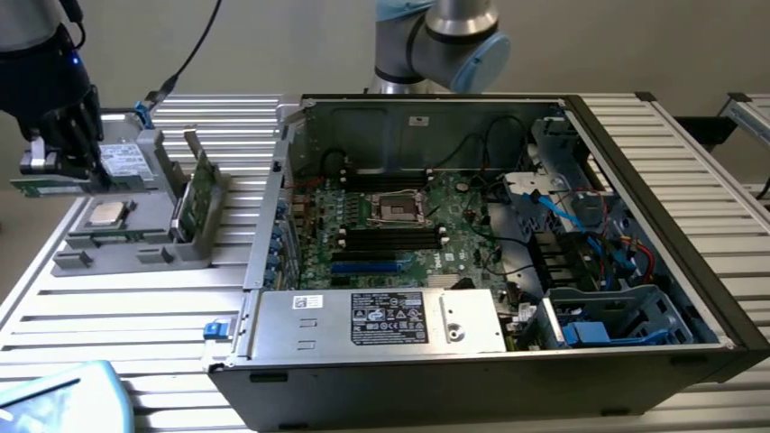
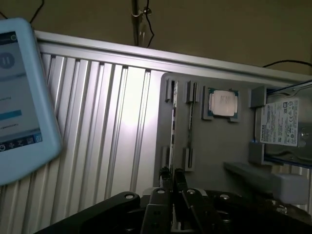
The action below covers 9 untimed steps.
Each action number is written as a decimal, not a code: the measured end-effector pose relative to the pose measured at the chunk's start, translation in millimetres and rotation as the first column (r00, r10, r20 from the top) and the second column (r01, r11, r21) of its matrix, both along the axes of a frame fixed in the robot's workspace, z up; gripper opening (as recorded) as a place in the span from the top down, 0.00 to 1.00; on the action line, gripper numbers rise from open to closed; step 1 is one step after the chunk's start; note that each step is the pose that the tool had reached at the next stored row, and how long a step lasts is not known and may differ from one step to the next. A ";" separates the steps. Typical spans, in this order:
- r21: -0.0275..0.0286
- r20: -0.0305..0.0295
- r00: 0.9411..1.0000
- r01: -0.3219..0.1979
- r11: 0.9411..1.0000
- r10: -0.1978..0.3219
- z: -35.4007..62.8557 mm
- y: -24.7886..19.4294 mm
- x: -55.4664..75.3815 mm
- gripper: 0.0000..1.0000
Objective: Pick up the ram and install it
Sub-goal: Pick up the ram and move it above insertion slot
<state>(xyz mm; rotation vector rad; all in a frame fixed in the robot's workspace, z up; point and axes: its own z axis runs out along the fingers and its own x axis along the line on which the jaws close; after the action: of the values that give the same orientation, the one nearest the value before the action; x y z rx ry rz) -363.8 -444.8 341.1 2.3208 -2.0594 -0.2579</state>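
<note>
My gripper hangs at the exterior view's far left, over the outer end of the grey parts tray. It is shut on the ram, a thin dark-green stick lying level under the fingers. In the wrist view the ram shows edge-on as a thin line running away from the gripper, above the tray. The open computer case sits to the exterior view's right, with the motherboard and its black slots exposed.
On the tray sit a silver CPU, a hard drive and a taller green card standing upright. A tablet lies at the slatted table's corner. The arm's base stands behind the case.
</note>
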 end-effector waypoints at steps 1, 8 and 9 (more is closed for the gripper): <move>0.002 -0.002 1.000 0.000 1.000 0.000 2.8 -0.1 3.0 0.86; 0.025 -0.018 1.000 0.000 1.000 0.000 15.8 -0.6 19.9 0.86; 0.027 -0.020 1.000 0.000 1.000 0.000 17.5 -0.8 22.7 0.86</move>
<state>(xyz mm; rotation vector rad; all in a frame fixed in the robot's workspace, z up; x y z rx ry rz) -341.1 -445.6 358.6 2.3237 -2.0597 -0.3101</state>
